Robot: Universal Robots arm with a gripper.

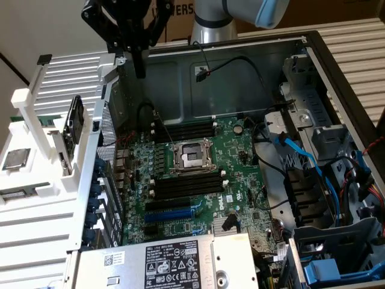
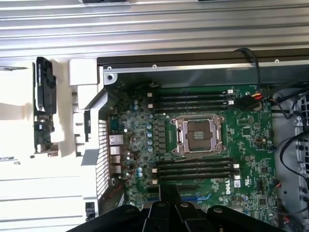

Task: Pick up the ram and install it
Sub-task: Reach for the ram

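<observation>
Currently I have the gripper (image 1: 139,72) hanging above the far-left corner of the open computer case (image 1: 313,72), as the exterior view shows it, over the case's rear wall. Its two black fingers (image 1: 139,59) are pressed together, and I see nothing clamped between them. In the wrist view the closed fingertips of the gripper (image 2: 169,191) point down over the motherboard (image 2: 246,140), just beside the nearer bank of memory slots (image 2: 195,170).

The ram (image 1: 37,118), as far as I can make it out, is the thin dark-green strip lying on the white rack (image 1: 36,223) at the exterior view's left, outside the case. The rack's posts partly hide it, and it is well apart from the gripper.

On that rack a black card (image 1: 74,123) stands upright near the case wall. Inside, the processor socket (image 1: 191,156) sits between the far memory slots (image 1: 183,129) and the nearer ones, with a blue expansion slot (image 1: 171,213) nearer again.
</observation>
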